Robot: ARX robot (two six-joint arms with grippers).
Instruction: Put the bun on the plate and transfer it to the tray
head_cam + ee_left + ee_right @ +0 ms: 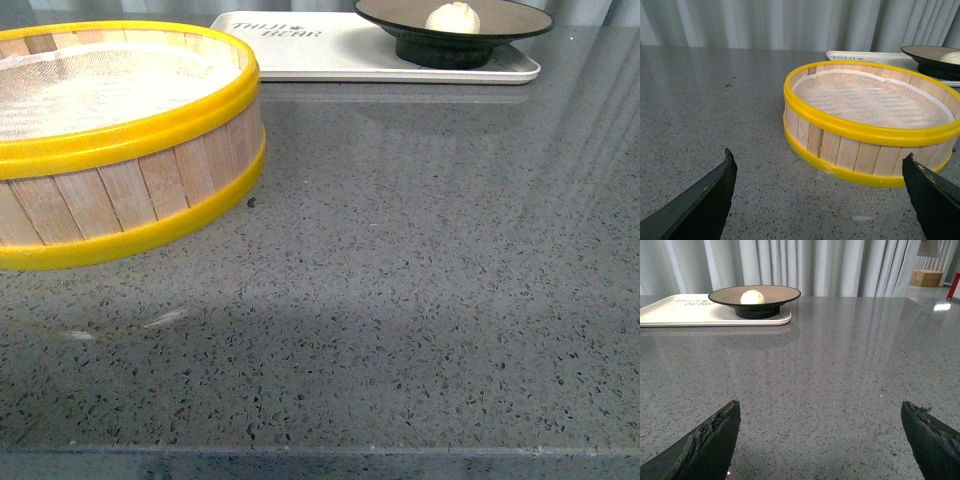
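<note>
- The left gripper shows in the left wrist view as two dark fingertips spread wide apart at the lower corners, with nothing between them; it hangs above the grey speckled countertop.
- Just ahead of the left gripper stands the steamer basket, wooden slats with yellow bands at top and bottom and a pale mesh liner inside; nothing lies in it.
- Past the basket's far rim, the same view catches an edge of the tray and part of the plate, well apart from the left gripper.
- The right gripper is likewise wide open and holds nothing, its two dark fingertips at the lower corners of the right wrist view over bare countertop.
- Well ahead of the right gripper, across an open stretch of counter, the tray lies flat, cream-white with dark lettering near its far edge.
- The plate stands on the tray at one end, its black foot on the tray's surface, its rim glossy black, its inside beige-brown.
- The bun sits in the middle of the plate, pale and rounded.
- In the front view neither arm shows; the steamer basket fills the near left, and the tray with the plate and the bun lies at the far edge of the counter, right of the basket.
- Grey curtains hang behind the counter.
</note>
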